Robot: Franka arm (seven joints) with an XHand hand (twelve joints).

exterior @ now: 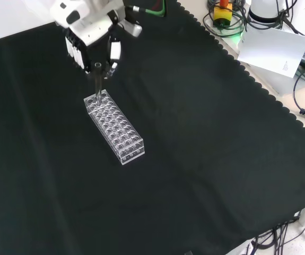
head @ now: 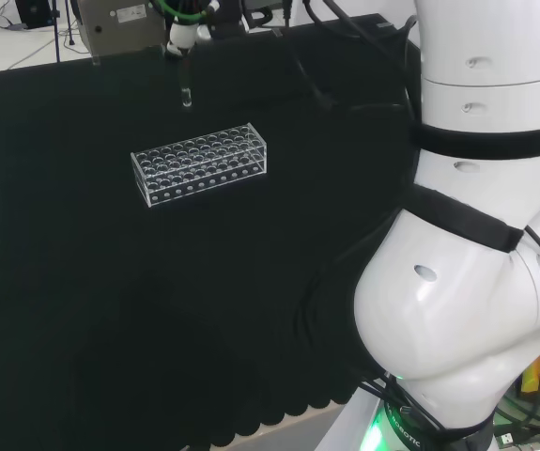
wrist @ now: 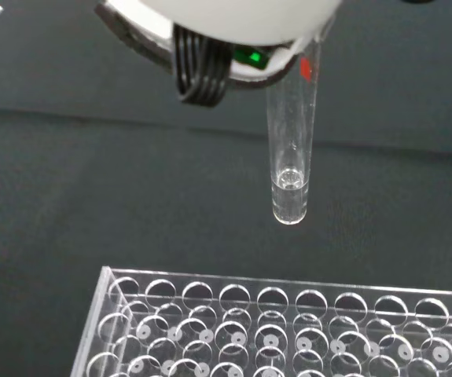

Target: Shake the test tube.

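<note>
Wrist view shows the test tube (wrist: 290, 169) hanging upright below the hand (exterior: 96, 40), pinched at its top, clear of the rack (wrist: 288, 326) beneath. Lifted free, it seems ready for shaking: short side-to-side motions, above the counter (exterior: 205, 138).

One test tube (wrist: 290, 157) is hanging up in one hand (exterior: 91, 32). One clear rack (head: 201, 162) is sitting on the surface, w/ approx. four rows of holes.
</note>
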